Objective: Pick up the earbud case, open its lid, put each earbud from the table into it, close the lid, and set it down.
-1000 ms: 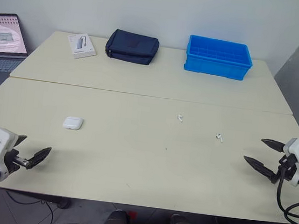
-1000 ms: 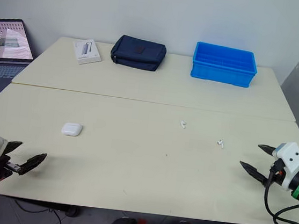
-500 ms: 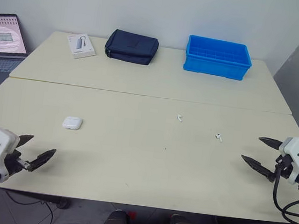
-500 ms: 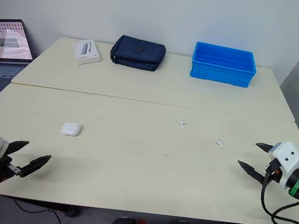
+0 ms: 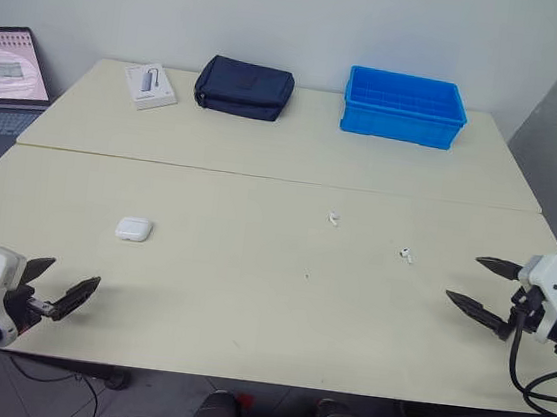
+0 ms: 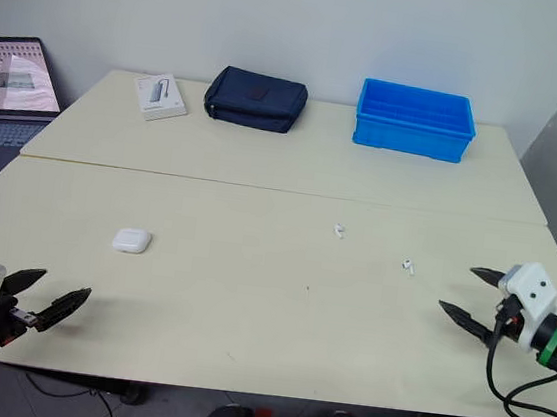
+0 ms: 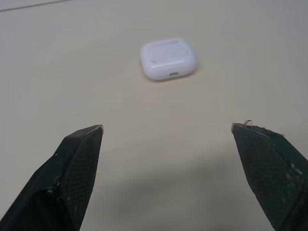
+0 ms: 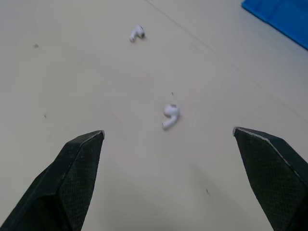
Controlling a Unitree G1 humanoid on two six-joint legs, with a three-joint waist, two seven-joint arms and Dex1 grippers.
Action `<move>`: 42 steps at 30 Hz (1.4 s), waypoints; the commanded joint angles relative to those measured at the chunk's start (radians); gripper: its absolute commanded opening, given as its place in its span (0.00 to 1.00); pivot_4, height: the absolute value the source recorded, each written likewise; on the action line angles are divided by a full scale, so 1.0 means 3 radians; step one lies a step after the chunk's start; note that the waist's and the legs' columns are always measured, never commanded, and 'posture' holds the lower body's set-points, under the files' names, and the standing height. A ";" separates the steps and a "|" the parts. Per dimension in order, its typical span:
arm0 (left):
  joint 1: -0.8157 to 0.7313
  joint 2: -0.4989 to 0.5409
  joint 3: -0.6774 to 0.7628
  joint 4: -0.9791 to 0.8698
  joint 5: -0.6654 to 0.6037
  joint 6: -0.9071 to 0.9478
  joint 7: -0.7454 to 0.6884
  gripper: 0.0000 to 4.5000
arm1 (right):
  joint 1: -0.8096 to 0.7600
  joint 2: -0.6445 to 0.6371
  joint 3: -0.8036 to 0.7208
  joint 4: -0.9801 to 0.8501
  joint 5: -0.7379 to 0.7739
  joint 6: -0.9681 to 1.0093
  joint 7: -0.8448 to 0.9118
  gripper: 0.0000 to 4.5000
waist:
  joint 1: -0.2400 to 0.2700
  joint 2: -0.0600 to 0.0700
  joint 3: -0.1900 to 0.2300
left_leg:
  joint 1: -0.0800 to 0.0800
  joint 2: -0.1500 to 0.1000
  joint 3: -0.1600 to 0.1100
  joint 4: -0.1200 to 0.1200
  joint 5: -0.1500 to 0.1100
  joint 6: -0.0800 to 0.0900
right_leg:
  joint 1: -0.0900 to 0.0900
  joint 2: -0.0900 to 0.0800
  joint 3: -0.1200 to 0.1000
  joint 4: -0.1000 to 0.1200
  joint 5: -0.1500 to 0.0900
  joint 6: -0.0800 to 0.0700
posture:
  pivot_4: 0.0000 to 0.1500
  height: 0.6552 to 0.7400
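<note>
A white earbud case (image 5: 134, 228) lies shut on the cream table (image 5: 248, 296), left of the middle; it also appears ahead of my left fingers (image 7: 168, 58). Two white earbuds rest on the table, one near the centre (image 5: 333, 218) and one further right (image 5: 406, 254). Both earbuds are in the right wrist view, the nearer (image 8: 169, 115) and the farther (image 8: 136, 33). My left gripper (image 5: 60, 284) hovers open near the front left edge, short of the case. My right gripper (image 5: 483, 285) stands open at the right edge, beside the right earbud. Neither holds anything.
At the back stand a blue bin (image 5: 404, 106), a dark blue pouch (image 5: 244, 87) and a small white box (image 5: 151, 84). A laptop (image 5: 7, 72) sits off the table's left side. A seam (image 5: 262, 176) runs across the table behind the earbuds.
My right gripper has crept a little leftward, toward the earbuds. My left gripper has hardly moved. The case and earbuds lie where they were.
</note>
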 commanded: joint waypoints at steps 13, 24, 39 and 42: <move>-0.0951 -0.0279 -0.0665 0.0535 0.0365 0.0187 0.0717 1.00 | -0.1220 0.0142 0.0801 -0.0727 0.0525 0.0755 0.0145 1.00 | 0.0004 -0.0005 -0.0003 | -0.0004 0.0000 -0.0003 0.0001 0.0000 0.0000 | 0.0000 0.0004 -0.0003 -0.0003 0.0011 0.0014 | 1.00 0.97; -0.1517 -0.0257 -0.0942 0.1202 0.0556 0.0210 0.0695 1.00 | -0.1436 0.0255 0.0988 -0.0798 0.0578 0.0877 0.0229 1.00 | 0.0042 -0.0003 -0.0005 | 0.0001 0.0000 -0.0006 0.0004 0.0001 0.0000 | 0.0002 0.0004 -0.0007 0.0006 0.0013 0.0012 | 1.00 0.97; -0.1777 -0.0145 -0.1211 0.1593 0.0763 0.0191 0.0522 0.74 | -0.1358 0.0251 0.0978 -0.0855 0.0545 0.0857 0.0221 1.00 | 0.0061 0.0009 -0.0013 | 0.0003 -0.0001 -0.0006 0.0009 0.0001 0.0000 | 0.0005 0.0004 -0.0006 0.0007 0.0017 0.0015 | 1.00 0.97; -0.1823 -0.0099 -0.1250 0.1746 0.0832 0.0077 0.0492 0.61 | -0.1320 0.0245 0.0961 -0.0896 0.0551 0.0866 0.0204 1.00 | 0.0061 0.0014 -0.0016 | 0.0004 -0.0001 -0.0006 0.0009 0.0001 0.0000 | 0.0006 0.0004 -0.0007 0.0007 0.0017 0.0015 | 1.00 0.97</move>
